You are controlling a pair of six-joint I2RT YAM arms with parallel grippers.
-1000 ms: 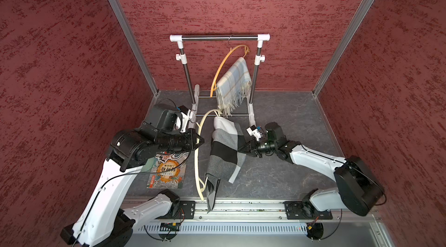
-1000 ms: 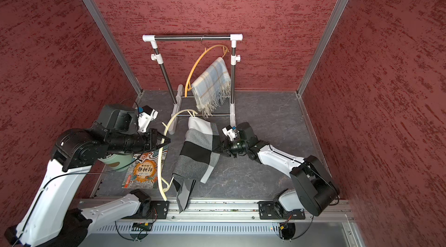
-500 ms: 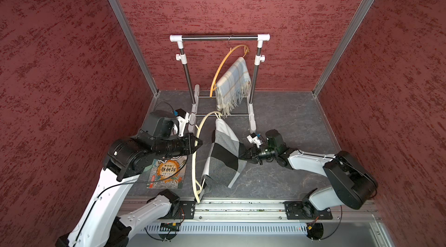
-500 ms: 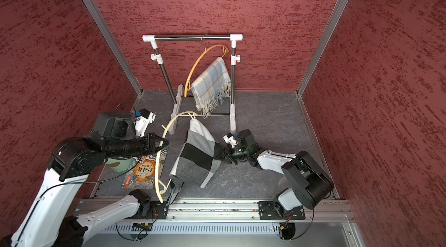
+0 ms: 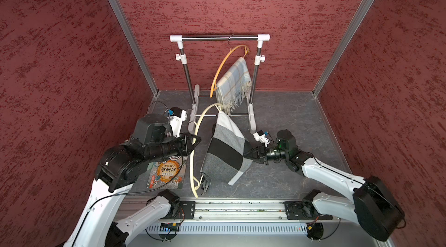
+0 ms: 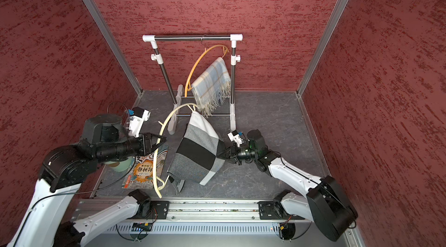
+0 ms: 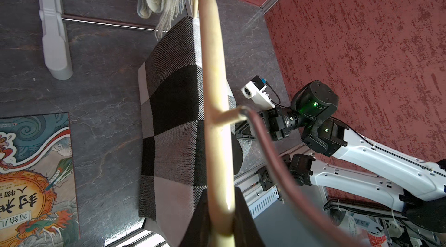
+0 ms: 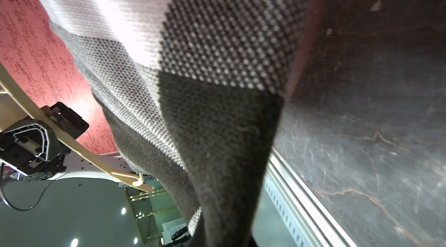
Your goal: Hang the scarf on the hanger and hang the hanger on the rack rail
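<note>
left tool (image 5: pixel 196 140) still clamping hanger (image 5: pixel 192 164), right tool (image 5: pixel 245 155) still pinching scarf (image 5: pixel 224 148)

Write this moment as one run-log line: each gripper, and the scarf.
left gripper: shut on cream hanger | right gripper: shut on checked scarf | checked scarf: draped on cream hanger

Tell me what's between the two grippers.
The cream hanger, clamped by the left gripper, and the checked scarf draped on it, pinched by the right gripper; both top views show it.
</note>
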